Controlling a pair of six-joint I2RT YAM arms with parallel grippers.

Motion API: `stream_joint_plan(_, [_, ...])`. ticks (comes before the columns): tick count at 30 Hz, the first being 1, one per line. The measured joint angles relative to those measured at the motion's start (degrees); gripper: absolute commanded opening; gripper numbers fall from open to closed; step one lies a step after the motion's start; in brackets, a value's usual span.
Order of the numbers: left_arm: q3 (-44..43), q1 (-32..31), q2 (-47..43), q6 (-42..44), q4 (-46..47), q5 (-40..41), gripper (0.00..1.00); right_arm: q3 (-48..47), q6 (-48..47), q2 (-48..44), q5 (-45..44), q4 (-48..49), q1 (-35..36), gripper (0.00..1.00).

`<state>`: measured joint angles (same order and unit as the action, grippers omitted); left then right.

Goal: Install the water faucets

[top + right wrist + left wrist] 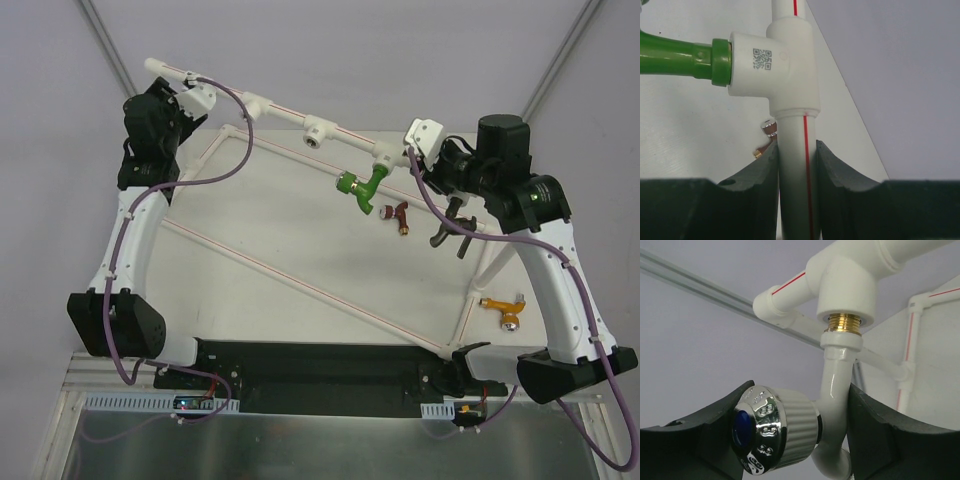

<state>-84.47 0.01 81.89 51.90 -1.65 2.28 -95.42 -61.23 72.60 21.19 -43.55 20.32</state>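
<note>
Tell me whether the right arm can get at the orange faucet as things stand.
Probably not yet. The right gripper is shut on the white pipe, so it would have to let go first. The orange faucet itself lies uncovered, but close beside that arm's own lower link, so the reach looks tight.

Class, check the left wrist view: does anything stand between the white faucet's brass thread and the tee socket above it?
Nothing visible does. The brass thread of the white faucet sits in the tee fitting.
</note>
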Motion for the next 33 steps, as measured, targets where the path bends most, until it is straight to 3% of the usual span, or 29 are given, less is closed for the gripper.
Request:
stream_joint_plan(5, [5.46, -1.57, -0.79, 8.83, 8.57, 5.6, 0.0, 0.2, -0.15, -0.17, 0.04, 0.04, -0.04, 0.02])
stream_joint_plan(13, [10.47, -3.76, -1.05, 15.58, 18.88, 11.8, 0.02, 0.39, -0.28, -0.37, 0.09, 0.26, -0.02, 0.02])
stream_joint_plan(14, [10.47, -3.85, -1.05, 15.58, 18.93, 11.91, 0.19, 0.42, -0.26, -0.39, 0.09, 0.26, -0.02, 0.02])
stream_joint_plan(16, [10.1, -3.82, -1.11, 14.64, 18.21, 11.89, 0.4, 0.42, -0.26, -0.44, 0.09, 0.28, -0.02, 0.02])
stream_joint_plan(17, [9.31, -3.76, -1.14, 13.75, 16.9, 11.72, 0.57, 0.42, -0.26, -0.44, 0.11, 0.26, -0.02, 0.02])
stream_joint_plan(21, [6.08, -2.99, -1.16, 9.11, 11.15, 9.99, 0.77, 0.5, -0.24, -0.61, 0.22, 0.26, -0.02, 0.02])
stream_joint_plan(27, [1.92, -0.81, -3.54, -5.25, 4.61, -0.79, 0.93, 0.63, -0.22, -0.59, 0.37, 0.72, 0.13, 0.02])
stream_joint_plan(33, [-1.6, 7.08, -7.96, -21.22, 2.36, -11.52, 0.96, 0.63, -0.22, -0.57, 0.33, 0.76, 0.15, 0.02])
